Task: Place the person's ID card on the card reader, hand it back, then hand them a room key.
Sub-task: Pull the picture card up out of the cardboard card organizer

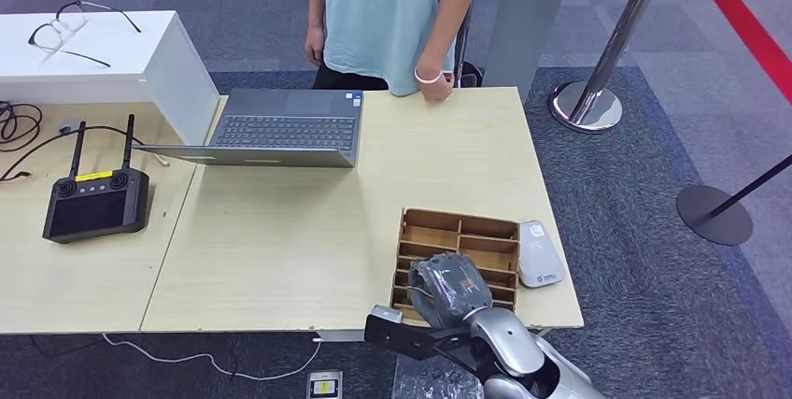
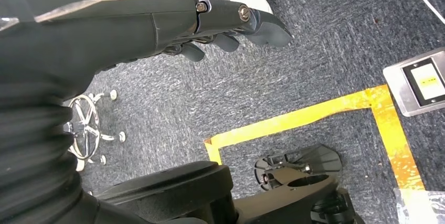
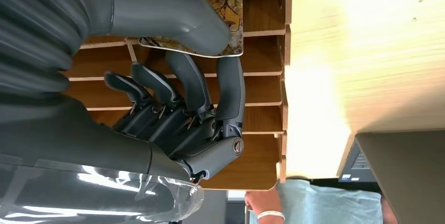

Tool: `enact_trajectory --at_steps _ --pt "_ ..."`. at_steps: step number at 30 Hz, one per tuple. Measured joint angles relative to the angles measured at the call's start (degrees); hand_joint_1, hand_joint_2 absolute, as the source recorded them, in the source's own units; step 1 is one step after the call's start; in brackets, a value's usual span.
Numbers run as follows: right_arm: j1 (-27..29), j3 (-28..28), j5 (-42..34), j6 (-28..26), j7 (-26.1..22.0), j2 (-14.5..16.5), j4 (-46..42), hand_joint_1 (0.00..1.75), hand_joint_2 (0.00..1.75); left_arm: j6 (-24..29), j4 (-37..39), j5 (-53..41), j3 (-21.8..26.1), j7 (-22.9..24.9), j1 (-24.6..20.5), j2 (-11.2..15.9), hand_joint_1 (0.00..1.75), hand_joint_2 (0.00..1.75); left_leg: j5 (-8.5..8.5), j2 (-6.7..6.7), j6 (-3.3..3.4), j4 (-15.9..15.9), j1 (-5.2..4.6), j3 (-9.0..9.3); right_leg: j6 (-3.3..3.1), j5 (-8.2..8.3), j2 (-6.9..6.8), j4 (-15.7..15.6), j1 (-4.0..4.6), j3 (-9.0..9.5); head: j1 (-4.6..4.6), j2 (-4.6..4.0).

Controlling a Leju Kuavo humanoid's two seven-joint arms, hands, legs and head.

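My right hand (image 1: 450,289) hovers over the near part of a brown wooden slotted tray (image 1: 459,231) at the table's front right. In the right wrist view the hand (image 3: 199,103) pinches a patterned room key card (image 3: 233,17) between the thumb and a finger, the card lying across the tray's dividers (image 3: 262,72). A white card reader (image 1: 539,252) lies just right of the tray. A person in a light blue shirt (image 1: 388,16) stands at the far edge, one hand with a wristband (image 1: 434,84) resting on the table. My left hand (image 2: 220,24) hangs over the floor, holding nothing.
An open grey laptop (image 1: 280,128) sits at the table's far middle. On the left are a black remote controller (image 1: 96,201), cables and a white box (image 1: 93,58) with glasses. Stanchion bases (image 1: 586,105) stand on the carpet at the right.
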Motion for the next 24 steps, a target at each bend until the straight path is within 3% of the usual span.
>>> enact_trajectory --at_steps 11,24 --pt "-1.53 -0.27 0.57 -1.19 -0.84 0.01 -0.38 1.75 1.75 0.02 0.0 -0.17 -0.01 -0.33 0.0 -0.05 0.0 1.75 0.0 -0.01 0.0 0.0 0.0 -0.02 0.0 0.0 0.0 0.01 0.0 0.0 0.0 0.0" --pt "-9.56 -0.45 1.14 3.15 -0.64 -0.02 -3.94 1.75 1.75 0.1 0.0 -0.31 -0.04 -1.33 0.0 -0.29 0.0 1.75 0.0 -0.01 0.0 0.0 0.0 -0.01 0.0 0.01 0.0 0.02 0.0 -0.01 0.0 0.0"
